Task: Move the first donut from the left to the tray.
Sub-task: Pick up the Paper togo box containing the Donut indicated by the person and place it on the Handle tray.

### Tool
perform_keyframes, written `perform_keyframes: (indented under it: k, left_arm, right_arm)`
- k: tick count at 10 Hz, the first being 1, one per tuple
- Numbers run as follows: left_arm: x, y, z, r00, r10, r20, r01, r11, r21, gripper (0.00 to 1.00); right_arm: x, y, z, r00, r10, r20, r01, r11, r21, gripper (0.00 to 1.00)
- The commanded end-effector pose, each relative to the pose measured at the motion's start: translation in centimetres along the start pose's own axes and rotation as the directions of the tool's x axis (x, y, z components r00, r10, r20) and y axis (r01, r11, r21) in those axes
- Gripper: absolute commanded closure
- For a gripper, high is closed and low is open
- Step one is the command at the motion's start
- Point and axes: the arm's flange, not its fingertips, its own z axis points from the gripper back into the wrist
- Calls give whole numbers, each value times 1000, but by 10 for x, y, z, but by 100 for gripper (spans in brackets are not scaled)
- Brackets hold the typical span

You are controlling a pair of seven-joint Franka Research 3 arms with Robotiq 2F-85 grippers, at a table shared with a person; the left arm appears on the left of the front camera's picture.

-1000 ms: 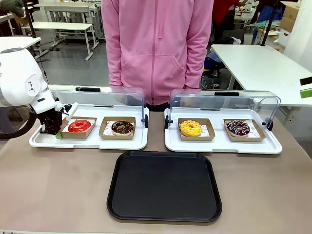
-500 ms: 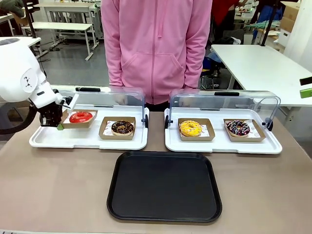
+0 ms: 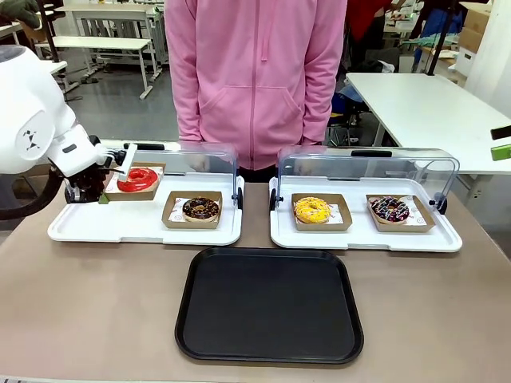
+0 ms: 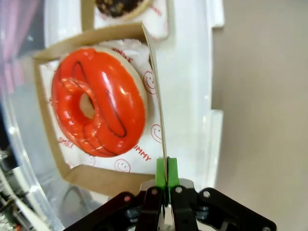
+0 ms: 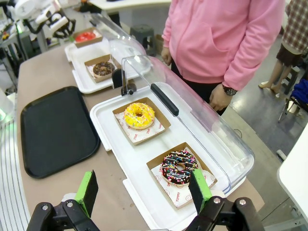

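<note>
Pinches, with the left gripper [image 4: 166, 168] fully closed, one side wall of the cardboard holder [image 4: 91, 177]. Keeps the first donut [image 4: 98, 114] inside it, just beyond the green pads, tilted above the left white tray [image 3: 80, 231]. Shows the tray [image 3: 269, 303] mid-table, well apart. Holds the right gripper [image 5: 144, 192] spread wide, grasping nothing.

Brown counter [image 3: 88, 311]: black tray [image 3: 269, 307] sits flat, near-centre. Behind it, left white tray [image 3: 120, 233] and right white tray [image 3: 359, 238], clear lids raised, side by side, narrow gap between them.
</note>
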Motion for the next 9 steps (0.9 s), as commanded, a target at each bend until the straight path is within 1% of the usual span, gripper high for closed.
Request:
perform_keyframes:
  k: [1,2,3,4,5,7,8,9]
  left_arm:
    - [19,-30,10,1000,-10,-11,10,1000,-22,98]
    - [31,-47,21,1000,-17,10,18,1000,-11,98]
    - [44,-59,25,999,-41,24,42,999,-24,98]
    - [57,-73,25,998,-67,16,67,997,-27,98]
    - [70,-87,26,994,-95,50,97,994,-41,98]
    - [104,-115,43,992,-114,57,115,993,-21,98]
    - [122,-124,44,990,-122,66,126,991,-55,98]
    - [139,-131,43,982,-164,90,170,983,-71,98]
  right_arm:
    - [1,-3,-2,999,26,37,-26,1000,-4,0]
    - [1,-3,-2,999,26,37,-26,1000,-4,0]
    - [1,-3,-2,999,26,37,-26,1000,-4,0]
    - [1,-3,-2,999,26,37,-26,1000,-4,0]
    - [1,-3,-2,999,26,37,-26,1000,-4,0]
    - [1,-3,-2,999,26,37,-26,1000,-4,0]
    - [1,-3,-2,999,26,37,-26,1000,-4,0]
    - [1,-3,-2,999,26,37,-26,1000,-4,0]
